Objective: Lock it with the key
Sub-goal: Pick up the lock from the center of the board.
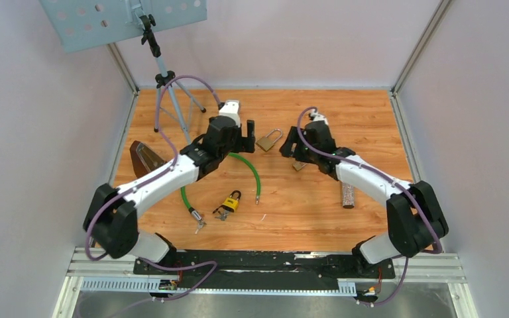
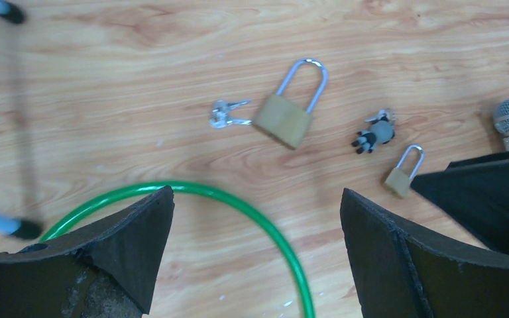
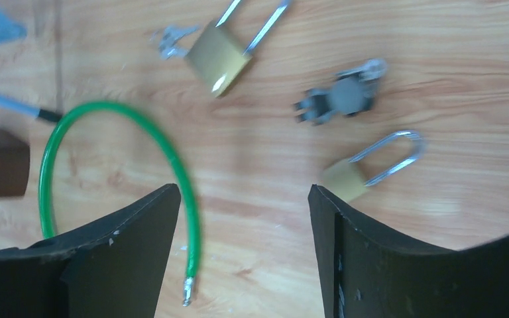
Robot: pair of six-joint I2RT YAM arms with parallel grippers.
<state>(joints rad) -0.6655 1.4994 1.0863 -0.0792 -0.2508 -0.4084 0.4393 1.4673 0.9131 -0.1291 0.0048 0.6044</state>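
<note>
Gaping wide, left pincer (image 2: 257, 193) and right pincer (image 3: 244, 192) hold nothing.
I find the large brass padlock (image 2: 283, 120) on the surface (image 2: 106, 79) just ahead of the left pincer, between both arms, shackle pointing away and tilted right, key ring (image 2: 227, 114) touching its body. By my judgement the left arm faces it more squarely.

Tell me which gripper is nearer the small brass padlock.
Right. The right gripper hovers just short of the small brass padlock; the left gripper sits farther off, with the larger padlock lying between.
</note>
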